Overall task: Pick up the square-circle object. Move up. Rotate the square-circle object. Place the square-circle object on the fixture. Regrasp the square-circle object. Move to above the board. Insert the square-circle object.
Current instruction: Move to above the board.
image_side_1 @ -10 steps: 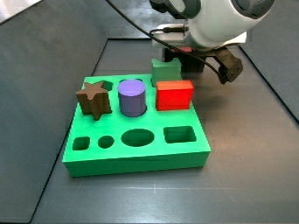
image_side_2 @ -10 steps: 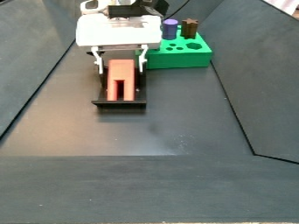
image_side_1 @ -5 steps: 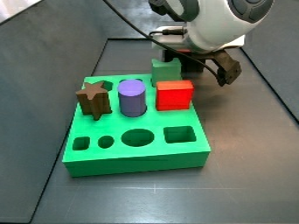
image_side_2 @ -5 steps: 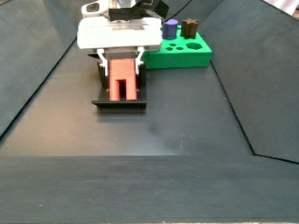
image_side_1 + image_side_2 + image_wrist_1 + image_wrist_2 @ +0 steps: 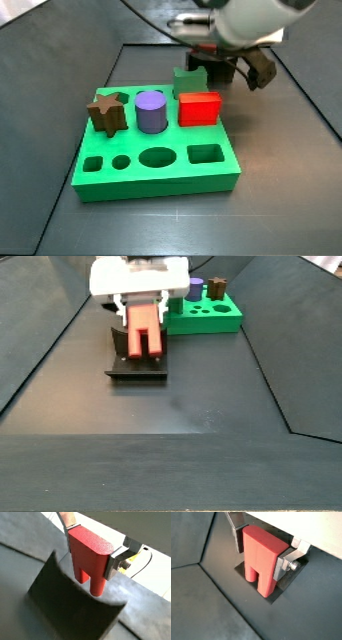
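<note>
In both wrist views my gripper (image 5: 91, 548) (image 5: 262, 554) is shut on the square-circle object (image 5: 89, 559) (image 5: 260, 567), a bright-red block with two rounded legs. The silver fingers (image 5: 118, 558) (image 5: 285, 561) clamp its two sides. The legs hang just above the dark fixture (image 5: 70, 609) (image 5: 272, 595). In a side view the gripper (image 5: 142, 308) holds the red piece (image 5: 144, 336) over the fixture (image 5: 138, 368), left of the green board (image 5: 205, 318). In a side view the gripper (image 5: 225, 62) hangs behind the board (image 5: 154, 158), and the piece is partly hidden there.
On the board stand a plain red cube (image 5: 199, 108), a purple cylinder (image 5: 150, 111), a brown star piece (image 5: 107, 112) and a green notched block (image 5: 191, 78). Holes run along its front edge. Dark sloping walls (image 5: 40, 346) bound the floor on both sides.
The gripper has risen a little with the red piece in it, lifting the piece off the fixture. The board and its shapes have not moved.
</note>
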Controlling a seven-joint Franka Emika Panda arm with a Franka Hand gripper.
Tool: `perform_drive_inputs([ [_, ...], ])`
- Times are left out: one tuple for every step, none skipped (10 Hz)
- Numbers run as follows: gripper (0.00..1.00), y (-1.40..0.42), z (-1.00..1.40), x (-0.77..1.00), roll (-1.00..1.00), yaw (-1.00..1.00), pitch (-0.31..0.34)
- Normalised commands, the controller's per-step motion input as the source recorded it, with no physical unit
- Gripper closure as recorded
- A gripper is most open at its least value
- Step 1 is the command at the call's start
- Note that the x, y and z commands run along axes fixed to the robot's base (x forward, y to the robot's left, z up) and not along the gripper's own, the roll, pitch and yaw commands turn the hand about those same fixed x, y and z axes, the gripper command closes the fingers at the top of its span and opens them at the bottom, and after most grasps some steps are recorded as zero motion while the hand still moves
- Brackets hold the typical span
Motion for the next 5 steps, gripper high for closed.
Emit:
perform_drive_inputs([
  [1.00,-0.09,1.00,-0.15,-0.03,0.11,0.097],
  [1.00,-0.08,1.00,-0.14,-0.04,0.12,0.069],
  [1.00,-0.08,1.00,-0.14,-0.04,0.12,0.031],
  [1.00,-0.07,1.00,-0.14,-0.04,0.11,0.004],
  [1.00,-0.07,1.00,-0.13,-0.04,0.09,-0.025],
])
